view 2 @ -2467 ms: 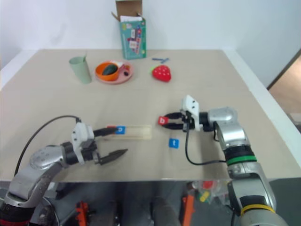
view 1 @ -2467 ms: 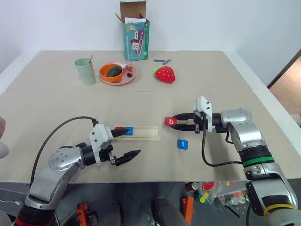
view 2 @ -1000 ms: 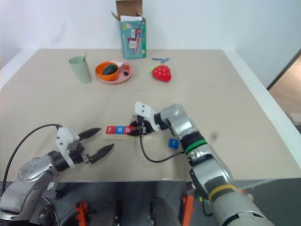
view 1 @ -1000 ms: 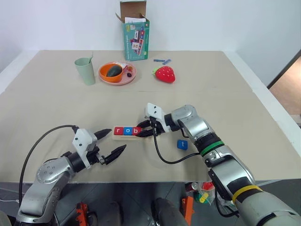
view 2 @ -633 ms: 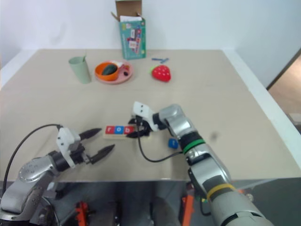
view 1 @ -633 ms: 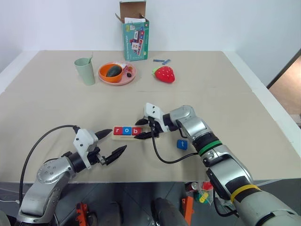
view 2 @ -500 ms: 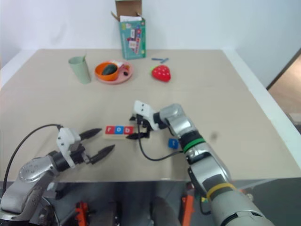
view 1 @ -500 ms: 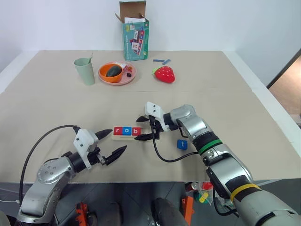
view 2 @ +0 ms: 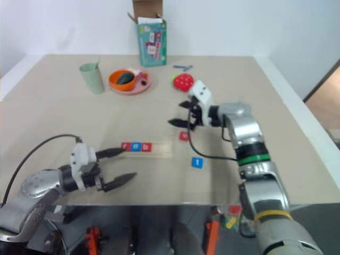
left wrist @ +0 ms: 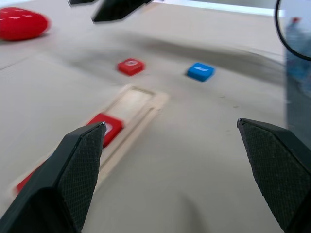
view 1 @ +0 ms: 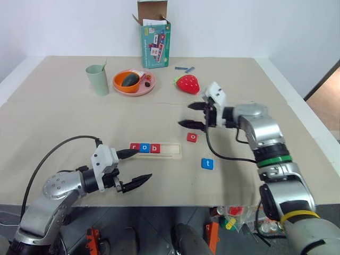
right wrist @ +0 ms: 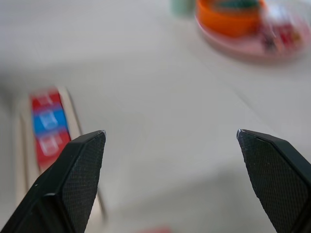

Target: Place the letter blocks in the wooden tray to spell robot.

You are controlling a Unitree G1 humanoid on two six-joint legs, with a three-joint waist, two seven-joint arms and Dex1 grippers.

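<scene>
The wooden tray point(view 1: 169, 151) lies mid-table with three letter blocks in its left part: red r point(view 1: 134, 147), blue o point(view 1: 144, 147), red b point(view 1: 154, 148). Its right part is bare. A red o block point(view 1: 192, 137) and a blue t block point(view 1: 207, 163) lie loose on the table right of the tray. My right gripper point(view 1: 185, 115) hangs open and holds nothing, just above and behind the red o. My left gripper point(view 1: 144, 163) stands open and holds nothing near the tray's left end, with one fingertip close to the r block.
At the back stand a green cup point(view 1: 97, 79), a pink plate point(view 1: 147, 88) with an orange bowl point(view 1: 127, 81), a toy strawberry point(view 1: 186, 84), a teal box point(view 1: 155, 40) and thin blue-grey sticks point(view 1: 183, 69). The table's front edge runs just below my left gripper.
My right gripper let go of the red b block in the tray, opened and swung right and up to above the red o. My left gripper edged toward the tray.
</scene>
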